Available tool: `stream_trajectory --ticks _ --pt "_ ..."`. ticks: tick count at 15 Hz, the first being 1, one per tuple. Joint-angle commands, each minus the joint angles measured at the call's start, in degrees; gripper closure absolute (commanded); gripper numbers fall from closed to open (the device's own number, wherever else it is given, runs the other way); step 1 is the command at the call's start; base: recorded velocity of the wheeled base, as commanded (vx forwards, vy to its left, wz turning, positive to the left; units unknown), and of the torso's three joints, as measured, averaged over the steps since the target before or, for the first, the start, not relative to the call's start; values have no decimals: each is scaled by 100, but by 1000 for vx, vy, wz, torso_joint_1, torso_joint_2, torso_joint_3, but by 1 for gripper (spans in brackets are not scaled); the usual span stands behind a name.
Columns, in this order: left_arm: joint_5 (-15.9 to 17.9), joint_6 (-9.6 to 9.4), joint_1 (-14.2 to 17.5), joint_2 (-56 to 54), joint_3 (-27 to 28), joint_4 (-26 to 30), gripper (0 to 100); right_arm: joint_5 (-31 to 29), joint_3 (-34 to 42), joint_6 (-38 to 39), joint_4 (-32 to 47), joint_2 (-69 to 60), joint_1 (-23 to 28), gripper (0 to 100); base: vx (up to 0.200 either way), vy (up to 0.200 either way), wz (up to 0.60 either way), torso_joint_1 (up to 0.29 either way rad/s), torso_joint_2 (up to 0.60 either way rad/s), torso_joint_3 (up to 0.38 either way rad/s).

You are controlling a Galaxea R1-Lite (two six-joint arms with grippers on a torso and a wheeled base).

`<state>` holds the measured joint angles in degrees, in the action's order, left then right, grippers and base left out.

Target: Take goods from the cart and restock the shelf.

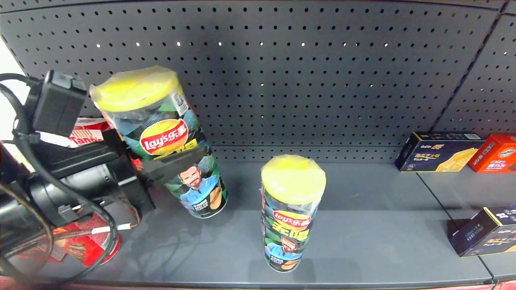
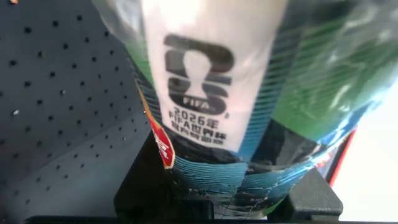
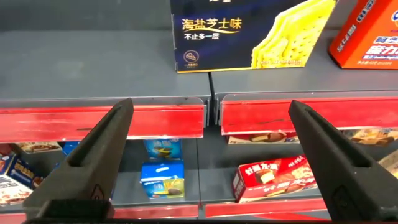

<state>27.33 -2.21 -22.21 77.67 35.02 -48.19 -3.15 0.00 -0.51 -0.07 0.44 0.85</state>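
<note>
My left gripper (image 1: 171, 164) is shut on a tall chips can (image 1: 161, 137) with a yellow lid. The can tilts, and its base is at or just above the grey shelf (image 1: 363, 233) near the pegboard back. In the left wrist view the same can (image 2: 211, 93) sits close up between the left gripper (image 2: 230, 196). A second, matching can (image 1: 291, 213) stands upright on the shelf to the right of the held one, nearer the front edge. My right gripper (image 3: 211, 180) is open with nothing between its fingers, level with the red price rails (image 3: 155, 121) on the shelf front.
Red packs (image 1: 86, 245) lie on the shelf under my left arm. Dark blue boxes (image 1: 439, 152) (image 1: 483, 229) and an orange box (image 1: 496, 153) sit at the right. A dark blue biscuit box (image 3: 249, 31) stands above the rails, with several small boxes (image 3: 161, 180) on the shelf below.
</note>
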Motion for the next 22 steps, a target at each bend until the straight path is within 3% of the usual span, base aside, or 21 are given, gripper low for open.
stream_trajectory --ticks 1,3,4,7,8,11,13,16,18,22 --pt "62 19 41 671 699 328 100 -2 0 -2 -1 0 3 0 0 0 0 0 0 0" --pt "158 19 24 785 892 460 100 -2 0 -2 -1 0 3 0 0 0 0 0 0 0" --pt "484 -8 33 864 1323 961 100 -2 0 -2 -1 0 3 0 0 0 0 0 0 0" --pt "519 -289 15 1198 2000 1699 100 -2 0 -2 -1 0 3 0 0 0 0 0 0 0" --pt "554 -289 -11 1365 2228 1752 100 -2 0 -2 -1 0 3 0 0 0 0 0 0 0" --pt "1240 -333 -117 1866 2764 1734 100 -2 0 -2 -1 0 3 0 0 0 0 0 0 0" --pt "1275 -509 -178 2183 3045 1743 100 -2 0 -2 -1 0 3 0 0 0 0 0 0 0" --pt "1626 -852 -178 2587 3274 1743 100 -2 0 -10 -1 0 3 0 0 0 0 0 0 0" --pt "1661 -957 -178 2815 3406 1743 100 -2 0 -2 -1 0 3 0 0 0 0 0 0 0" --pt "1995 -957 -143 3176 3880 1936 100 -2 0 -2 -1 0 3 0 0 0 0 0 0 0"
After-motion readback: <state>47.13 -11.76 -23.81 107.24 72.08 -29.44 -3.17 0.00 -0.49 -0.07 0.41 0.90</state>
